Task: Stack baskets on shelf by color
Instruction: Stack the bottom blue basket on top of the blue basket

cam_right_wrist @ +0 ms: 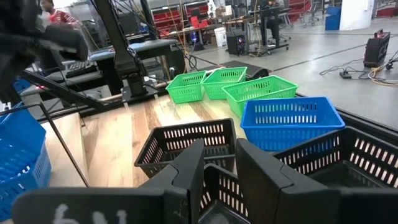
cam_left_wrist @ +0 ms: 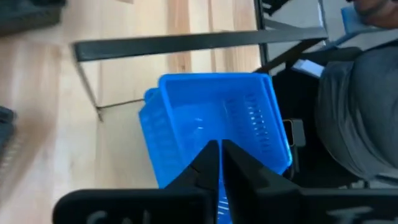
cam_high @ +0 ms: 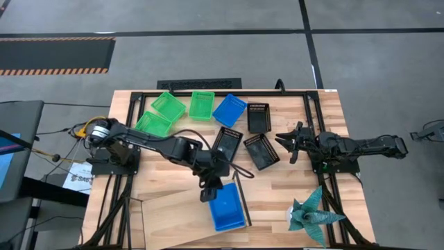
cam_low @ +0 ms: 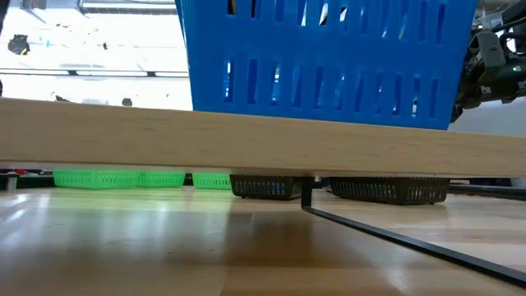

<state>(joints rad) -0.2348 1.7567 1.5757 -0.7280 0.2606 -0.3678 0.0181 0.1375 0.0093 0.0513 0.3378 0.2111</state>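
Two blue baskets [cam_high: 227, 206] sit nested on the light-wood shelf [cam_high: 166, 212] at the table's near edge, and the upper one [cam_left_wrist: 211, 118] lies askew in the lower one [cam_left_wrist: 149, 118]. My left gripper [cam_high: 210, 191] is at their far end, shut on the upper basket. A third blue basket [cam_high: 229, 109], three green baskets [cam_high: 168, 105] and three black baskets [cam_high: 261, 151] rest flat on the table's far half. My right gripper [cam_high: 286, 142] hovers open just right of the black baskets. My left gripper pinches the upper blue basket's end wall [cam_left_wrist: 220, 202] between its two fingers, coming from above and slanting toward the near edge. The fingers hide the rim there. The basket [cam_low: 329, 57] lies slightly tilted in the blue basket under it, on the shelf plank [cam_low: 246, 140].
A teal paper origami figure [cam_high: 312, 212] stands at the table's near right corner. The shelf's thin black metal upright [cam_left_wrist: 199, 42] runs along one edge. Bare wood lies between the shelf and the baskets. A person in grey [cam_left_wrist: 367, 112] is beyond the table's near edge.
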